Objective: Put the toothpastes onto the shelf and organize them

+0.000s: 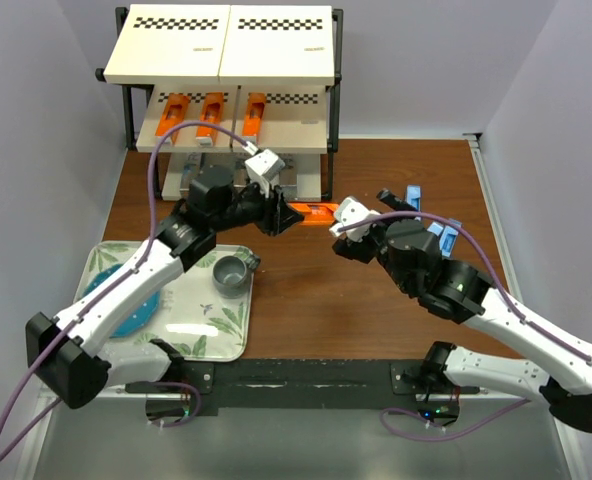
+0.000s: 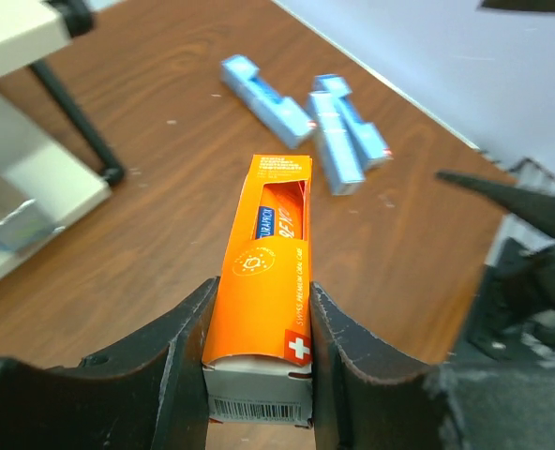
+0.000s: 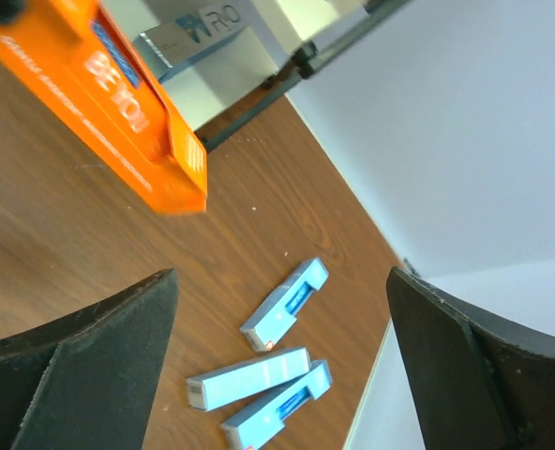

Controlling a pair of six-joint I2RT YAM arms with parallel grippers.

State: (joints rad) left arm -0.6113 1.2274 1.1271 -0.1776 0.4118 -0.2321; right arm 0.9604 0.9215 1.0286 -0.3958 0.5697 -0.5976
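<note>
The left gripper (image 2: 263,292) is clamped on an orange toothpaste box (image 2: 268,244). Its two dark fingers (image 2: 188,352) press the long sides near the end with the grey flap and barcode. The box is long and narrow, bright orange, with a white sun mark, a white cross on a red square by the gripped end, and a blue band of lettering further along. In the top view the box (image 1: 316,210) points towards 3 o'clock from the left gripper (image 1: 281,213), over the brown bench (image 1: 306,290), just at 6 o'clock of the shelf (image 1: 226,45). Whether it touches the bench I cannot tell.

The right gripper (image 3: 282,274) is spread wide with nothing between its fingers. In the top view it (image 1: 344,218) sits just at 3 o'clock of the box's free end.

Three light blue toothpaste boxes (image 2: 334,141) lie flat on the bench at 3 o'clock of the held box, two close together and one a little apart.

The shelf has cream boards with checkered strips on a black frame. Three orange boxes (image 1: 211,112) lie side by side on its middle tier, each running 12 to 6 o'clock. A shiny metallic box (image 3: 198,33) lies on the bottom tier.

At 8 o'clock on the bench is a leaf-patterned tray (image 1: 221,325) holding a blue plate (image 1: 126,300) and a grey cup (image 1: 233,272).
</note>
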